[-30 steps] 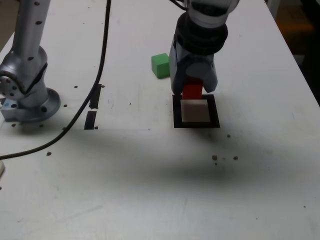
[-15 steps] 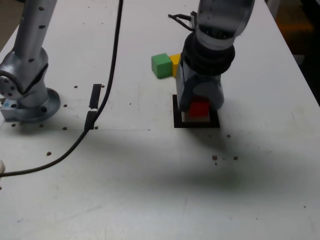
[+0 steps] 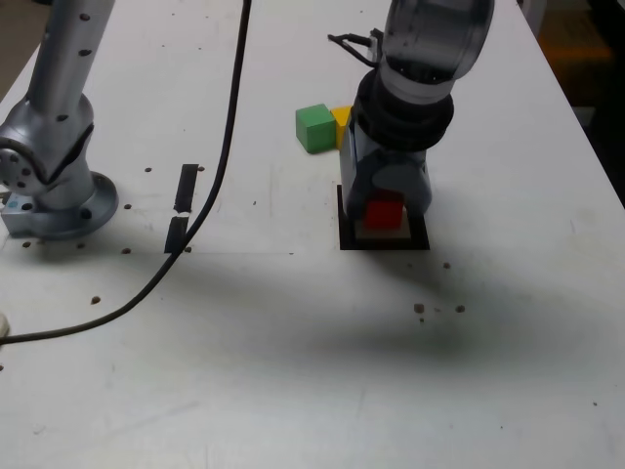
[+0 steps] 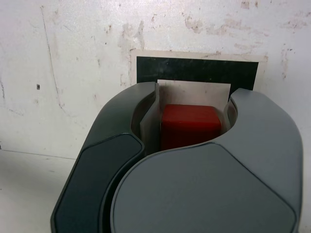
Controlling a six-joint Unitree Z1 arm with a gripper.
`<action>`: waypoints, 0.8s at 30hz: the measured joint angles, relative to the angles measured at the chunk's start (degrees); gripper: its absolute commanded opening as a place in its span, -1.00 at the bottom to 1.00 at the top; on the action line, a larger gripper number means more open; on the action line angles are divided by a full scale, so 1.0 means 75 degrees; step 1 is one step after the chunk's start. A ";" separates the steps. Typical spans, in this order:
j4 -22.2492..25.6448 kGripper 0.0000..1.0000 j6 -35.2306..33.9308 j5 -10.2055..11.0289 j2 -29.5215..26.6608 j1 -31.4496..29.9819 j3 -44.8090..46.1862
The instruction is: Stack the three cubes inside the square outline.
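My gripper is shut on the red cube, holding it low inside the square outline. Whether the cube rests on the white centre I cannot tell. In the wrist view the red cube sits between the grey jaws of the gripper, with the black tape of the square outline just beyond. The green cube and the yellow cube stand side by side on the table behind the square, to the exterior view's left of the arm. The yellow one is partly hidden by the gripper.
The arm's silver base stands at the exterior view's left. A black cable runs from the top of the view down to its left edge. Two short black tape strips lie near the cable. Small dark specks dot the white table.
The gripper has come down with the red cube. The yellow cube has come into view behind it.
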 measured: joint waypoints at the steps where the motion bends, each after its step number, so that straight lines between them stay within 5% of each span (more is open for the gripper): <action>1: -0.0043 -0.38 0.0000 -0.0007 0.0000 0.0005 0.0029; 5: -0.0106 -0.15 0.0002 -0.0033 0.0000 0.0005 0.0073; 14: -0.0048 0.89 0.0216 -0.0032 0.0000 0.0006 0.0072; 24: 0.0677 0.99 0.0293 -0.0004 -0.0025 0.0078 -0.0300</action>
